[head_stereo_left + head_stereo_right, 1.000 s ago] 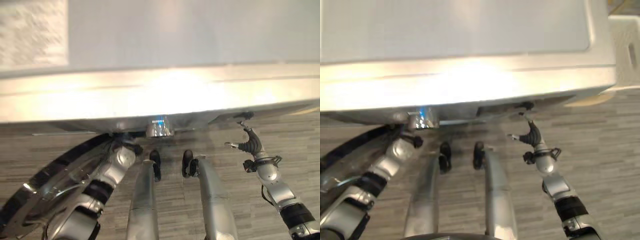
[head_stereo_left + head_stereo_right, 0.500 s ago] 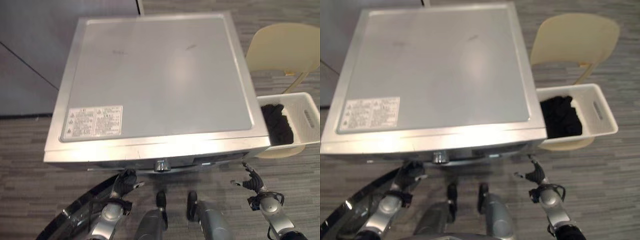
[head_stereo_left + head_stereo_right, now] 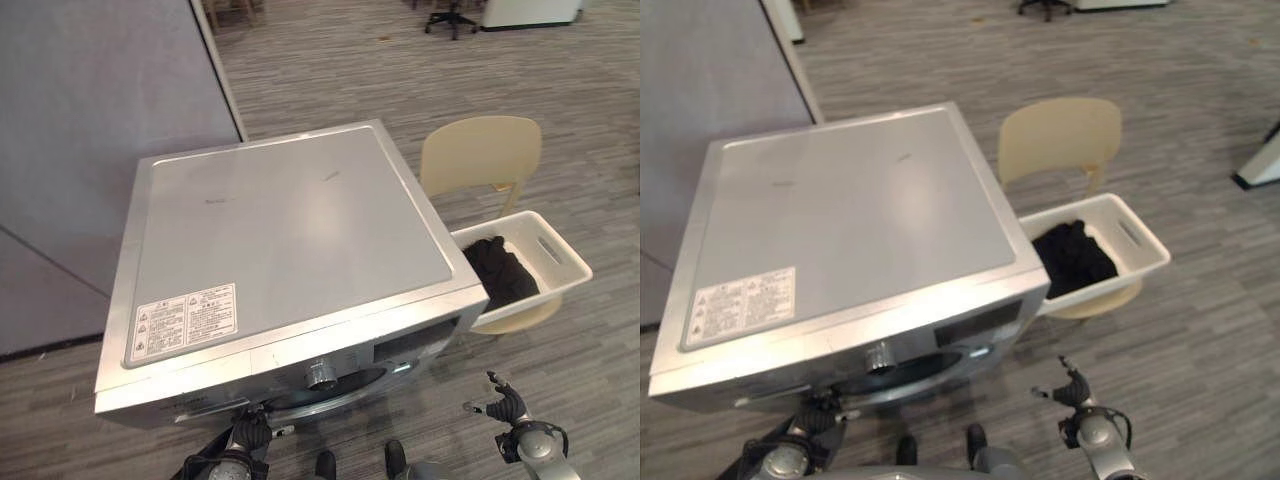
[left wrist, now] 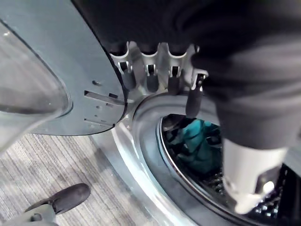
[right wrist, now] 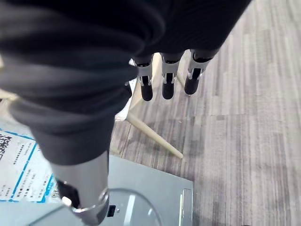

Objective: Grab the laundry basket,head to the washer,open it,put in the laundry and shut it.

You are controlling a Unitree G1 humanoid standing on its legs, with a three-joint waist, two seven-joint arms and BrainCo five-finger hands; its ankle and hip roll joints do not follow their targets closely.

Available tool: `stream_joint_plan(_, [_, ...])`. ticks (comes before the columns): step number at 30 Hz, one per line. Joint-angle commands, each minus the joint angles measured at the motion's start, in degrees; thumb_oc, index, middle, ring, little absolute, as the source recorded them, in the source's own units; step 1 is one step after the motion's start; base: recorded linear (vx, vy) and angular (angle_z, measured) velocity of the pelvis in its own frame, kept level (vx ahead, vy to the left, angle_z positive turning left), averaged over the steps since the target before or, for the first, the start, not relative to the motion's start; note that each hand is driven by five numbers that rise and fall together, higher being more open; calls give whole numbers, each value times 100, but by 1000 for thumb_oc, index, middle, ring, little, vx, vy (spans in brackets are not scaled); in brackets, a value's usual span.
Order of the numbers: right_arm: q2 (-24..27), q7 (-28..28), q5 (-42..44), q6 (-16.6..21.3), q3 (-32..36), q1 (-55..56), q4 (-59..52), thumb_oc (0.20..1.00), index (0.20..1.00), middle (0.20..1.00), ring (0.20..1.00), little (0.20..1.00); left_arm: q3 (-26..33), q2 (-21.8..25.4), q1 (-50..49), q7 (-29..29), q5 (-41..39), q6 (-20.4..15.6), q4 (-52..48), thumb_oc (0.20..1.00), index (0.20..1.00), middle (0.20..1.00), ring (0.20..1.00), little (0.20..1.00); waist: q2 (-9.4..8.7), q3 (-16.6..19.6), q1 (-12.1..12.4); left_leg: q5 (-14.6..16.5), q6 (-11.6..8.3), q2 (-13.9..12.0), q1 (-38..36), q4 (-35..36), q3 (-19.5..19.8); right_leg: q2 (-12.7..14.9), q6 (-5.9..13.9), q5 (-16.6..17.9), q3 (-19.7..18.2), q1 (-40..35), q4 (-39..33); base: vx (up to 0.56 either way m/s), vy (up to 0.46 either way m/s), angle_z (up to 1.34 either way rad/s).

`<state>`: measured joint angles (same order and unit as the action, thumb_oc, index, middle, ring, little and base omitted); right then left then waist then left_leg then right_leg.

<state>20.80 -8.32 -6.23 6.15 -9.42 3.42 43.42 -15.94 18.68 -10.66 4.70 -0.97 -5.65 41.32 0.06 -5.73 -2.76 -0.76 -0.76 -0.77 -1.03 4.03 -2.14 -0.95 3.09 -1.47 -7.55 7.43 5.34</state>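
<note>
The silver washer (image 3: 290, 240) stands before me, its knob (image 3: 322, 373) on the front panel. In the left wrist view its round door (image 4: 70, 89) is swung open, and a teal cloth (image 4: 195, 141) lies in the drum. My left hand (image 3: 250, 432) is low at the washer's front, its straight fingers (image 4: 148, 77) resting at the door's edge by the opening's rim. The white laundry basket (image 3: 560, 262) sits on a cream chair (image 3: 480, 155) to the washer's right, with dark laundry (image 3: 500, 272) in it. My right hand (image 3: 505, 405) hangs open and holds nothing, below the basket.
A grey partition wall (image 3: 100, 110) runs along the washer's left side. Grey plank floor (image 3: 1200, 330) stretches to the right and behind. A cream chair leg (image 5: 155, 139) slants past my right hand's fingers (image 5: 167, 77).
The whole picture has shifted: the camera has tilted up, so the washer's top, the chair and the basket now show in full. Both hands have moved up by the washer's front.
</note>
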Motion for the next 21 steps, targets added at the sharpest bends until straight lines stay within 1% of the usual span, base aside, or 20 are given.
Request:
stream_joint_plan(1, [9, -35, -109, 22, -61, -118, -142, 1000, 1000, 1000, 1000, 1000, -28, 136, 871, -65, 486, -291, -396, 1000, 1000, 1000, 1000, 1000, -230, -136, -196, 487, 151, 216, 32, -229, -364, 147, 698, 778, 23, 73, -604, -197, -16, -148])
stream_joint_plan(2, [-2, -58, -103, 30, -66, -157, -165, 1000, 1000, 1000, 1000, 1000, -43, 191, 914, -84, 484, -297, -504, 1000, 1000, 1000, 1000, 1000, -224, -178, -113, 505, 161, 141, 75, -263, -534, 219, 678, 728, 372, 169, -560, -261, -46, -171])
stream_joint_plan(3, [-39, -53, -94, 54, -86, -172, -239, 1000, 1000, 1000, 1000, 1000, -56, 237, 924, -100, 499, -303, -660, 1000, 1000, 1000, 1000, 1000, -209, -205, 1, 472, 142, 39, 114, -254, -726, 391, 616, 614, 1131, 236, -434, -229, -108, -201])
stream_joint_plan(4, [-79, -70, -114, 64, -130, -216, -306, 1000, 1000, 1000, 1000, 1000, -57, 291, 920, -110, 485, -297, -822, 1000, 1000, 1000, 1000, 1000, -212, -215, 127, 405, 122, -75, 166, -247, -978, 634, 569, 469, 2068, 285, -250, -196, -118, -197])
stream_joint_plan(6, [-84, -97, -204, 29, -240, -299, -320, 1000, 1000, 1000, 1000, 1000, -43, 366, 883, -152, 479, -286, -1012, 1000, 1000, 1000, 1000, 1000, -154, -201, 363, 512, 70, -315, 71, -307, -1399, 1023, 547, 182, 3348, 54, -4, -98, -103, -165])
stream_joint_plan(7, [-80, -128, -252, 1, -285, -368, -311, 1000, 1000, 1000, 1000, 1000, -29, 399, 883, -162, 456, -275, -1064, 1000, 1000, 1000, 1000, 1000, -137, -225, 446, 536, 77, -405, 23, -375, -1640, 1227, 527, 145, 3753, 1, 279, -54, -79, -147])
stream_joint_plan(8, [-80, -137, -298, -28, -314, -416, -324, 1000, 1000, 1000, 1000, 1000, -17, 419, 882, -178, 418, -264, -1110, 1000, 1000, 1000, 1000, 1000, -120, -230, 455, 578, 95, -456, -50, -399, -1832, 1401, 552, 156, 3877, 39, 608, -52, -60, -182])
stream_joint_plan(9, [-91, -137, -313, -71, -316, -435, -334, 1000, 1000, 1000, 1000, 1000, -25, 428, 897, -163, 411, -245, -1077, 1000, 1000, 1000, 1000, 1000, -121, -235, 438, 645, 122, -464, -150, -410, -1993, 1532, 627, 177, 3720, 151, 934, 35, -126, -151])
stream_joint_plan(10, [-63, -174, -292, -81, -296, -478, -362, 1000, 1000, 1000, 1000, 1000, -95, 422, 968, -159, 375, -235, -1047, 1000, 1000, 1000, 1000, 1000, -154, -225, 369, 712, 124, -458, -170, -506, -2051, 1509, 652, 135, 3533, 60, 721, 77, -177, -132])
stream_joint_plan(11, [-76, -138, -247, -120, -259, -439, -381, 1000, 1000, 1000, 1000, 1000, -162, 416, 985, -177, 404, -236, -1047, 1000, 1000, 1000, 1000, 1000, -187, -193, 304, 789, 106, -464, -188, -636, -2093, 1379, 629, 75, 3292, -48, 486, 66, -167, -82])
stream_joint_plan(12, [-76, -134, -246, -127, -258, -428, -391, 1000, 1000, 1000, 1000, 1000, -166, 417, 981, -176, 405, -237, -1046, 1000, 1000, 1000, 1000, 1000, -186, -192, 326, 804, 98, -477, -189, -660, -2112, 1361, 622, 84, 3275, -58, 460, 120, -212, -84])
stream_joint_plan(13, [-6, -243, -218, -142, -268, -448, -403, 1000, 1000, 1000, 1000, 1000, -240, 326, 1017, -166, 365, -244, -1077, 1000, 1000, 1000, 1000, 1000, -145, -214, 276, 835, -27, -637, -90, -1253, -2230, 1227, 595, 108, 3121, -132, 146, 131, -240, -78])
stream_joint_plan(14, [29, -268, -213, -167, -275, -439, -422, 1000, 1000, 1000, 1000, 1000, -324, 287, 1034, -148, 346, -235, -1128, 1000, 1000, 1000, 1000, 1000, -133, -267, 241, 872, -22, -730, 12, -1588, -2184, 1145, 495, 78, 2977, -154, 69, 191, -326, -132])
stream_joint_plan(15, [76, -307, -158, -156, -261, -438, -462, 1000, 1000, 1000, 1000, 1000, -363, 218, 1088, -146, 265, -209, -1114, 1000, 1000, 1000, 1000, 1000, -85, -320, 207, 770, -84, -886, 144, -2011, -2103, 1006, 432, 20, 2856, -215, -44, 101, -203, -118])
stream_joint_plan(16, [88, -306, -154, -158, -256, -440, -466, 1000, 1000, 1000, 1000, 1000, -367, 206, 1101, -145, 262, -209, -1106, 1000, 1000, 1000, 1000, 1000, -57, -329, 213, 796, -113, -938, 176, -2090, -2091, 966, 411, 22, 2861, -227, -65, 141, -206, -115])
stream_joint_plan(17, [155, -305, -133, -172, -247, -415, -516, 1000, 1000, 1000, 1000, 1000, -440, 103, 1125, -114, 284, -201, -1054, 1000, 1000, 1000, 1000, 1000, -12, -468, 215, 465, -262, -1144, 489, -2782, -1777, 804, 250, -90, 2728, -369, -179, 119, -149, -60])
stream_joint_plan(18, [185, -290, -131, -181, -255, -396, -555, 1000, 1000, 1000, 1000, 1000, -461, 100, 1133, -116, 304, -186, -1072, 1000, 1000, 1000, 1000, 1000, -15, -515, 257, 454, -244, -989, 663, -2904, -1440, 747, 202, -137, 2626, -427, -244, 111, -182, -69])
stream_joint_plan(19, [209, -283, -122, -179, -249, -355, -616, 1000, 1000, 1000, 1000, 1000, -464, 93, 1119, -105, 319, -182, -1090, 1000, 1000, 1000, 1000, 1000, -86, -567, 298, 422, -136, -728, 978, -3019, -1207, 761, 131, -76, 2588, -438, -307, 98, -92, -119])
stream_joint_plan(20, [200, -279, -128, -161, -251, -316, -638, 1000, 1000, 1000, 1000, 1000, -462, 77, 1087, -86, 333, -185, -1100, 1000, 1000, 1000, 1000, 1000, -127, -589, 348, 506, -101, -508, 1219, -3030, -990, 740, 139, -105, 2500, -505, -338, 59, -59, -156])
stream_joint_plan(21, [200, -279, -128, -161, -250, -312, -640, 1000, 1000, 1000, 1000, 1000, -464, 77, 1085, -85, 333, -185, -1101, 1000, 1000, 1000, 1000, 1000, -124, -588, 348, 517, -98, -510, 1224, -3043, -987, 739, 141, -109, 2502, -506, -336, 136, -32, -160])
